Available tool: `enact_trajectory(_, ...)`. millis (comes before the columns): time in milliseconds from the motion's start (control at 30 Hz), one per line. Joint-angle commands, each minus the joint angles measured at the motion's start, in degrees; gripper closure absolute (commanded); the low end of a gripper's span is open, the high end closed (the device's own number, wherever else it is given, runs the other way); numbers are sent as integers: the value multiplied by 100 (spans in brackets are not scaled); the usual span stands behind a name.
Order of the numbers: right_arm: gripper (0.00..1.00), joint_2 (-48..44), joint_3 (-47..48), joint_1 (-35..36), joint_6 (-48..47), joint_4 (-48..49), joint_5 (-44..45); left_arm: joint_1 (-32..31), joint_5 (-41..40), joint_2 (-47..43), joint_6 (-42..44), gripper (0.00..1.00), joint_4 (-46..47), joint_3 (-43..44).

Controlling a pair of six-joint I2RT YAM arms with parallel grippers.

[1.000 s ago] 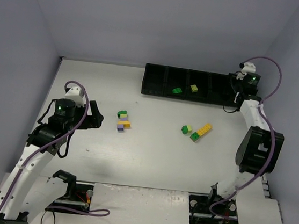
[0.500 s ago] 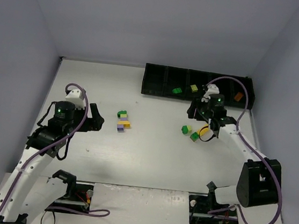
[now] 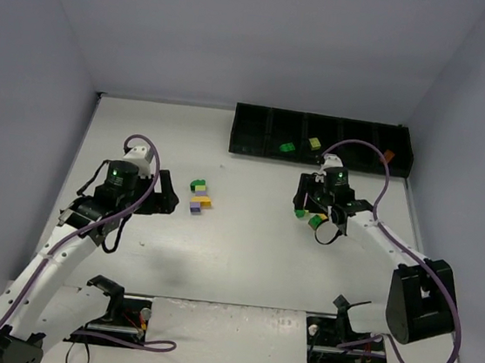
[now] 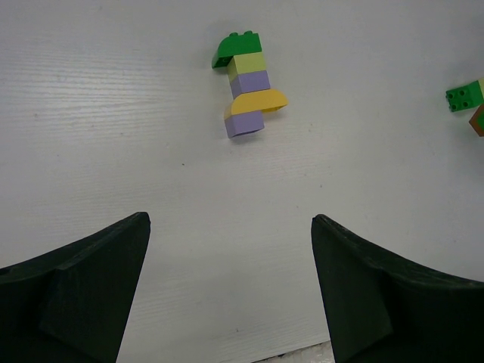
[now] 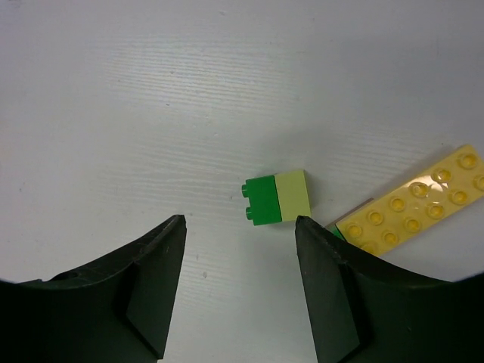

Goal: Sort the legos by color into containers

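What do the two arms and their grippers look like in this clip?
The left arm and right arm are alike: white links with black joint housings. A lavender cable loops along each, and a small green light glows on each wrist. The left gripper and right gripper have matte black, wedge-shaped fingers. No lettering is readable.

High rear overhead over the whole table (image 3: 242, 260); two close downward wrist views on legos (image 4: 247, 94) within it.

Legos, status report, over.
Left fingers open, empty, short of mixed stack. Right fingers open, empty, at green-lime pair. Yellow plate beside it, nothing blocking.
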Motion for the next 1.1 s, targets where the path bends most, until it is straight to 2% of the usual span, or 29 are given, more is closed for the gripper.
enact_trajectory(0, 43, 223, 83, 107, 72, 172, 326, -75, 63, 44, -53, 19, 419, 174)
enact_trajectory(367, 39, 1164, 566, 406, 177, 146, 749, -215, 2, 1, 88, 19, 401, 148)
enact_trajectory(567, 44, 1542, 760, 651, 195, 94, 1091, -286, -34, -35, 185, 19, 384, 122)
enact_trajectory(767, 45, 1455, 830, 731, 309, 67, 1223, -321, -33, -52, 193, 19, 401, 113)
enact_trajectory(1067, 42, 1349, 962, 731, 880, -30, 1724, -347, -25, -43, 176, 19, 428, 69)
